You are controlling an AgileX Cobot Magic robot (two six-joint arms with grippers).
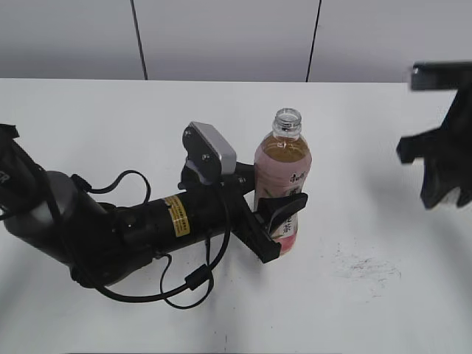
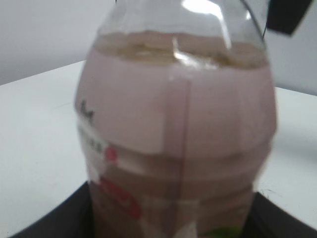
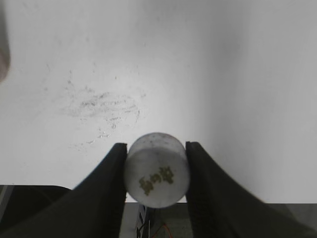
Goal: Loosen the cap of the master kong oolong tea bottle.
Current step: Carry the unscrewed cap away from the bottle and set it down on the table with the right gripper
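Note:
The master kong oolong tea bottle (image 1: 283, 177) stands upright on the white table, its neck open with no cap on it. It fills the left wrist view (image 2: 178, 134). My left gripper (image 1: 284, 225) is shut on the bottle's lower body. My right gripper (image 1: 442, 177) is raised at the far right, away from the bottle. In the right wrist view its jaws (image 3: 156, 161) are shut on the small white cap (image 3: 157, 169), whose printed top faces the camera.
The white table (image 1: 110, 125) carries a patch of dark scuff marks (image 1: 365, 267) right of the bottle, also in the right wrist view (image 3: 101, 106). The left arm's black cable (image 1: 184, 284) loops over the table in front.

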